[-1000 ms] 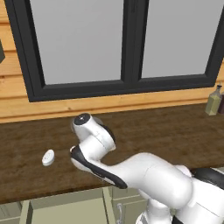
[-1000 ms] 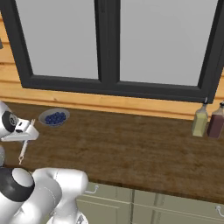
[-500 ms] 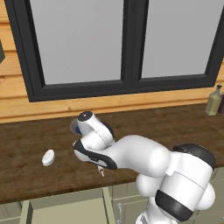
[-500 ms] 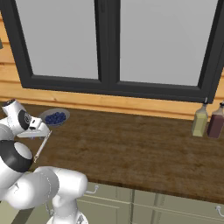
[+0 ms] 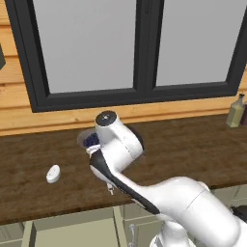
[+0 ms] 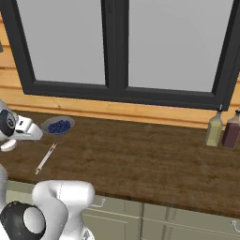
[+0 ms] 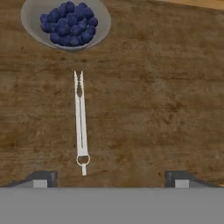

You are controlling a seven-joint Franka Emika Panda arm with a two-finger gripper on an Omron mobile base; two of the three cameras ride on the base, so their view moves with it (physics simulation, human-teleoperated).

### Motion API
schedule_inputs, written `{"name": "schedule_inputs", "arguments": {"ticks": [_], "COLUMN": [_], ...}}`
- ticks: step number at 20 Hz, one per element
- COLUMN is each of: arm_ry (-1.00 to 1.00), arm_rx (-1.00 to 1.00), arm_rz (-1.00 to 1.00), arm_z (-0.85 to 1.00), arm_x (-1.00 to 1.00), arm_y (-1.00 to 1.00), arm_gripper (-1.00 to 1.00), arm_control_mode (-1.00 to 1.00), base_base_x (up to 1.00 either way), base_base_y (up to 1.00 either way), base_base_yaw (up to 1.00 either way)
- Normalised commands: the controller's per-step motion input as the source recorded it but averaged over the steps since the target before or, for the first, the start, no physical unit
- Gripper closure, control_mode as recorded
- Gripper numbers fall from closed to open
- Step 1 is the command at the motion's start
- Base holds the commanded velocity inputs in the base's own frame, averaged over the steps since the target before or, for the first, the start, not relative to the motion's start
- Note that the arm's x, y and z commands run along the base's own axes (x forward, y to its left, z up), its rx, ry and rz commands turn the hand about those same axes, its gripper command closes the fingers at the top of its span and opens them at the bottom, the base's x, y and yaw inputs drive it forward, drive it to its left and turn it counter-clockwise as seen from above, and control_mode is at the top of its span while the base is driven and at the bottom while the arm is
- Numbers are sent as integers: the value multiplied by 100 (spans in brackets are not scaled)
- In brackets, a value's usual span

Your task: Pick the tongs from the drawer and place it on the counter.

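Observation:
The silver tongs (image 7: 80, 122) lie flat on the dark brown counter (image 7: 166, 87), arms together, ring end toward my hand. In the right base view the tongs (image 6: 46, 158) rest near the counter's front edge at the left. My gripper (image 7: 109, 179) hovers above them, open, with its fingertips (image 7: 41, 178) wide apart and nothing between them. The drawer (image 5: 67, 234) stands pulled out below the counter edge, its pale interior bare where it shows. In the left base view my arm covers most of the tongs.
A grey bowl of blueberries (image 7: 65, 22) sits just beyond the tongs' tips, and the bowl (image 6: 58, 125) stands by the wall. A small white oval object (image 5: 53, 173) lies to the left. Two bottles (image 6: 214, 129) stand at the far right.
The tongs were in my gripper over the counter's left part; now they lie on the counter, and the gripper has let go and opened above them.

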Motion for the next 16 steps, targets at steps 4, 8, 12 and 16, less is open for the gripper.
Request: {"name": "schedule_inputs", "arguments": {"ticks": [4, 8, 12, 16], "arm_ry": [-56, -46, -46, -23], "arm_rx": [27, 32, 34, 45], "arm_rz": [0, 0, 0, 3], "arm_z": [100, 100, 100, 100], "arm_x": [-100, -100, -92, -52], "arm_y": [-100, -100, -100, -100], "arm_gripper": [-100, -100, -100, -100], "arm_control_mode": [-100, -100, -100, -100], "base_base_x": [0, 0, 0, 0], "base_base_y": [0, 0, 0, 0], "base_base_yaw": [0, 0, 0, 0]}}
